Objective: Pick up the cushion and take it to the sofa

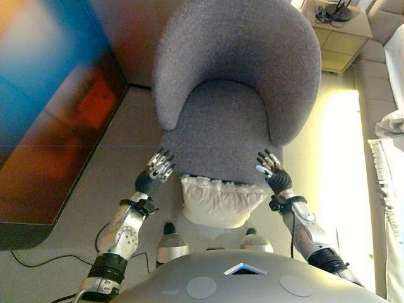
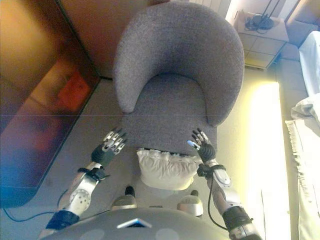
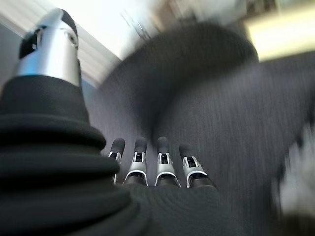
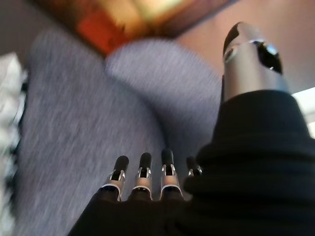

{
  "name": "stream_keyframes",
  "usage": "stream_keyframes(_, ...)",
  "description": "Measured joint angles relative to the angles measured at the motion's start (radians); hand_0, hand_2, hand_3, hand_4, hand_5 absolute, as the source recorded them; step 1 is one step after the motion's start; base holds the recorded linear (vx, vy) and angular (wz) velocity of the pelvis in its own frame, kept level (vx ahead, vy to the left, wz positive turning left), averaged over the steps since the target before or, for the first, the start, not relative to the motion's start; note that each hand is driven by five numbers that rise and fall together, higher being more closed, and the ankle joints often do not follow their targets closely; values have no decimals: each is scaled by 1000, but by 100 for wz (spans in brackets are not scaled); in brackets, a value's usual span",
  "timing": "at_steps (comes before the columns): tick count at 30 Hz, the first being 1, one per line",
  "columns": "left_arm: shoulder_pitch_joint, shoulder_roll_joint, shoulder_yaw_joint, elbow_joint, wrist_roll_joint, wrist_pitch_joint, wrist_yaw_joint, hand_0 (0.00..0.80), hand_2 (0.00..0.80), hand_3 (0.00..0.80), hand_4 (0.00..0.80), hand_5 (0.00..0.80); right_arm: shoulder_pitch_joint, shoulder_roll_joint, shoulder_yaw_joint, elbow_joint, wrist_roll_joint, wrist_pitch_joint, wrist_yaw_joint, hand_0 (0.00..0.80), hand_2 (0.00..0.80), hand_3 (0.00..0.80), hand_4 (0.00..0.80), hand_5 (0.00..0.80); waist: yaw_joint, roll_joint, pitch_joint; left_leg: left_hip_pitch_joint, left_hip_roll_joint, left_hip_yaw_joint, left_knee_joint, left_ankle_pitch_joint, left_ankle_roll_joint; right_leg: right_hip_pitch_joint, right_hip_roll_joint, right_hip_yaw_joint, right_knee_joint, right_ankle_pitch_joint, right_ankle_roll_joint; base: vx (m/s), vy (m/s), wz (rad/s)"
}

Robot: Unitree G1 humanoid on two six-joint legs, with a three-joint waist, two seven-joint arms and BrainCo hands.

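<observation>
A white frilled cushion (image 1: 218, 201) lies on the floor against the front edge of a grey armchair (image 1: 233, 82), close before me. My left hand (image 1: 160, 166) is raised at the chair's front left corner, fingers straight and empty. My right hand (image 1: 270, 168) is raised at the chair's front right corner, fingers straight and empty. The cushion lies between the two hands, a little below them; neither hand touches it. Each wrist view shows straight fingers (image 3: 162, 164) (image 4: 142, 177) with the grey chair seat beyond.
A large dark screen (image 1: 50, 113) leans on the left. A light wooden bedside cabinet (image 1: 341, 31) stands at the far right with dark items on top. A pale sofa or bed edge with white cloth (image 1: 388, 145) runs along the right side.
</observation>
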Motion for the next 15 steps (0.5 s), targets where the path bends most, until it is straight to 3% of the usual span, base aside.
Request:
stream_keyframes(3, -26, 5, -2, 43, 109, -39, 107, 0, 0, 0, 0, 0, -19, -2, 2, 68, -61, -1, -58, 0, 0, 0, 0, 0, 1, 8, 34, -13, -1, -5, 19, 0, 0, -11, -3, 0, 9, -1, 1, -125, -17, 4)
stream_keyframes(5, -90, 8, -30, 90, 149, -67, 169, 0, 0, 0, 0, 0, -64, -15, 6, 115, -66, -2, -102, 0, 0, 0, 0, 0, 1, 22, 64, -103, 4, -22, 93, -9, 1, -86, -7, 1, 72, -15, -3, -372, -6, 13)
stream_keyframes(10, -374, 28, -155, 231, 149, -156, 311, 0, 0, 0, 0, 0, -349, -76, 27, 261, -24, -53, -206, 0, 0, 0, 0, 0, 1, 55, 253, -389, 20, -29, 339, -42, 33, -384, -44, 29, 359, -75, -24, -363, 26, 5)
stream_keyframes(15, -535, 19, -174, 278, 163, -186, 408, 0, 0, 0, 0, 0, -538, -79, 33, 302, 5, -65, -303, 0, 0, 0, 0, 0, 1, 54, 363, -597, 12, -51, 516, -86, 58, -615, -98, 61, 562, -117, -32, -263, 22, -2)
